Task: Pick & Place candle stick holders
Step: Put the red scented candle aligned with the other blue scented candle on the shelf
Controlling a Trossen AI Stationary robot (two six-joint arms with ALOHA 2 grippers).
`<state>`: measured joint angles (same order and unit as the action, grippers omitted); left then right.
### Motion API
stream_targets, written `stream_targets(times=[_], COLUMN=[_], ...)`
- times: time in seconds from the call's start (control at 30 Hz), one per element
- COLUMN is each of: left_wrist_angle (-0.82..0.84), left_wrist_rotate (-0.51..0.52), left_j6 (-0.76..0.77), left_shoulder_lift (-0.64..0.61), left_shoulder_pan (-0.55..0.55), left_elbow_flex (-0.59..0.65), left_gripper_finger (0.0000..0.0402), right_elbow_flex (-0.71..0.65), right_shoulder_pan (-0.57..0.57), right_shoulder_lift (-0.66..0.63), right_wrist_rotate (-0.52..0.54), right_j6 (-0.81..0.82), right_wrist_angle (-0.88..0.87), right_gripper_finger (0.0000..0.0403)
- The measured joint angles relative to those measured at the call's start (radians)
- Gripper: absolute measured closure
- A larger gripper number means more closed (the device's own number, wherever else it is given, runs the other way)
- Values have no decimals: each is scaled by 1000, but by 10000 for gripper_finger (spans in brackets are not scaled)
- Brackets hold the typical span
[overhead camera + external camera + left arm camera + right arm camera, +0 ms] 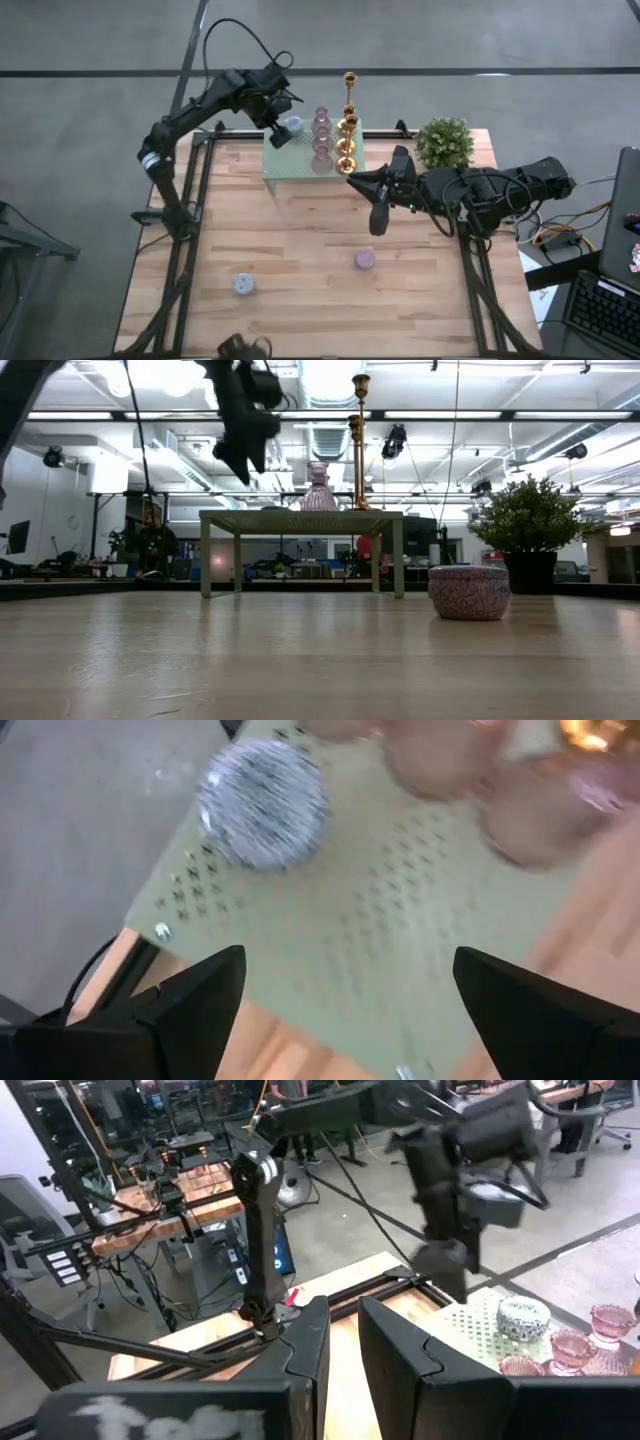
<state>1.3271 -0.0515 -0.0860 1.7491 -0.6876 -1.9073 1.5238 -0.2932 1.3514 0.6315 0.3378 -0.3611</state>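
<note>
Spread wide and empty, the left gripper (281,137) hovers just above the blue holder (292,126), which sits on the rack (290,166) beside pink holders (321,135) and gold candlesticks (346,130). Right gripper (377,222) waits nearly shut, empty. Two holders (244,284) (365,259) remain on the table (300,230), well apart from both.

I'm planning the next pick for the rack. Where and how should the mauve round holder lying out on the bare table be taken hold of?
Grip the mauve holder across its round side wall, coming straight down from above. It sits upright and squat on the wooden table with open space all round, so fingers can likely straddle it on either side. The right gripper is nearest.
</note>
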Motion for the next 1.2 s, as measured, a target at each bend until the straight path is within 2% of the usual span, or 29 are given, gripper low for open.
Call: stream_targets(times=[0.13, 0.3, 0.47, 0.7, 1.0, 1.2], left_wrist_angle=[39, 53, 32, -2, -103, -242], left_wrist_rotate=[0, 0, -3, 14, 1, 8], left_j6=[-9, 56, 64, 169, 378, 507], left_shoulder_lift=[-86, -214, -349, -495, -545, -525], left_shoulder_pan=[55, 163, 319, 569, 918, 1088], left_elbow_flex=[29, 110, 246, 485, 727, 838], left_gripper_finger=[42, 42, 42, 42, 42, 46], right_elbow_flex=[0, 0, 0, 0, -3, -8], right_shoulder_pan=[0, 3, 7, 6, 6, 6], right_shoulder_lift=[0, 0, 0, 0, 0, 0], right_wrist_rotate=[0, 0, 0, 0, 0, 0], right_j6=[-1, -1, -1, 0, 10, 30], right_wrist_angle=[0, 0, 0, -1, 0, 0], right_gripper_finger=[351, 351, 351, 351, 351, 351])
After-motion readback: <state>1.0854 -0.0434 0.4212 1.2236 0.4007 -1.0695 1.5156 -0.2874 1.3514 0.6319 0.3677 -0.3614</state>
